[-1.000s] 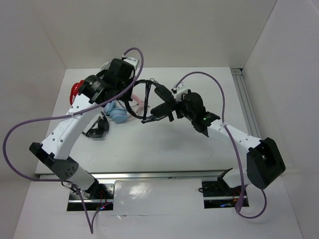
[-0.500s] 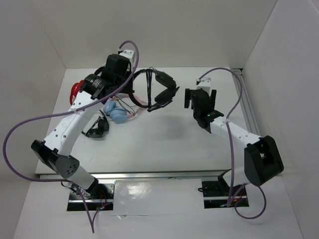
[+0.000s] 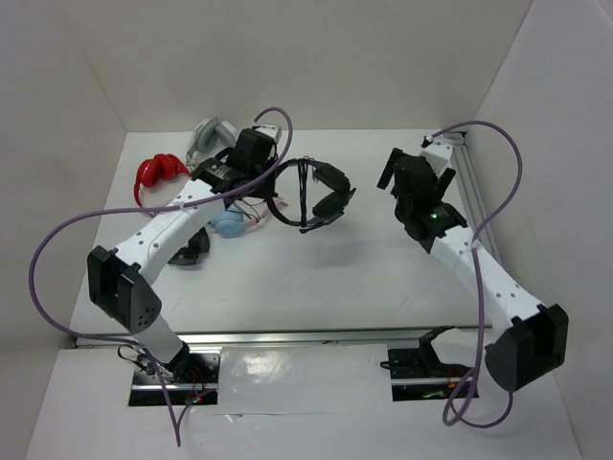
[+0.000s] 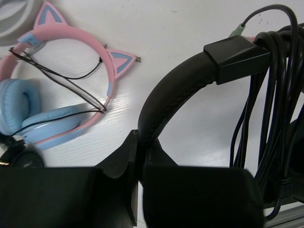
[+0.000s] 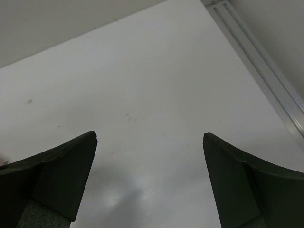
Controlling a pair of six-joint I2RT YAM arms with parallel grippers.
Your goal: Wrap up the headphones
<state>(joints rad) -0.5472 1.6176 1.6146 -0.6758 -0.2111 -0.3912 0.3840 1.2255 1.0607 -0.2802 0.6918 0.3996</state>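
Observation:
The large black headphones (image 3: 321, 192) hang above the table's middle, held by the band. My left gripper (image 3: 271, 182) is shut on the band (image 4: 166, 95), as the left wrist view (image 4: 140, 142) shows. The thin black cable (image 4: 270, 95) is looped in several turns around the band near an ear cup, and its plug end (image 4: 237, 31) sticks out on top. My right gripper (image 3: 410, 174) is open and empty, well to the right of the headphones. In the right wrist view (image 5: 149, 137) it shows only bare white table between its fingers.
Pink-and-blue cat-ear headphones (image 3: 230, 220) lie under the left arm and show in the left wrist view (image 4: 52, 109). Red headphones (image 3: 158, 172) and a grey pair (image 3: 209, 134) lie at the back left. A smaller black pair (image 3: 190, 247) lies nearer. An aluminium rail (image 3: 471, 187) runs along the right wall.
My right gripper left the headphones and drew back to the right, now open and empty. My left gripper carried the headphones rightward toward the table's middle.

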